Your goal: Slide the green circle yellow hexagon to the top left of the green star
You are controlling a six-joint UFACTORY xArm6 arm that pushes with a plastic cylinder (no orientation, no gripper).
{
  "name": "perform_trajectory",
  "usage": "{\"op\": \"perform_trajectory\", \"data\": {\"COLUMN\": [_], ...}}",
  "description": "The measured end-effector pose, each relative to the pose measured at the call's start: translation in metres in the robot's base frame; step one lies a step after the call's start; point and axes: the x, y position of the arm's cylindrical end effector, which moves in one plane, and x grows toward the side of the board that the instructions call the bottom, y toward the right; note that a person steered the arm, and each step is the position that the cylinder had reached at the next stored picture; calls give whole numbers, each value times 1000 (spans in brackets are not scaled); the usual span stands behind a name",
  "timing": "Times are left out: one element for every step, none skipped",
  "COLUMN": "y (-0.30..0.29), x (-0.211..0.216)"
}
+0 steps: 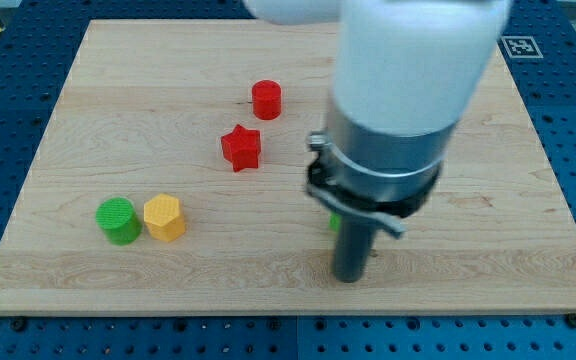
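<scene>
The green circle [118, 220] and the yellow hexagon [164, 217] sit side by side, touching, near the board's lower left. My tip [349, 277] rests on the board at the lower middle right, far to the right of both. A sliver of green [334, 222], likely the green star, shows just left of the rod, mostly hidden behind it and the arm's body.
A red circle [266, 100] lies at the upper middle, and a red star [240, 147] just below and left of it. The wooden board [78, 120] lies on a blue perforated table. The arm's bulk [408, 90] hides the board's upper right.
</scene>
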Motion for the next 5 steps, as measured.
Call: {"op": "perform_trajectory", "data": {"y": [-69, -154, -238, -255, -255], "x": [0, -4, -26, -58, -58]}}
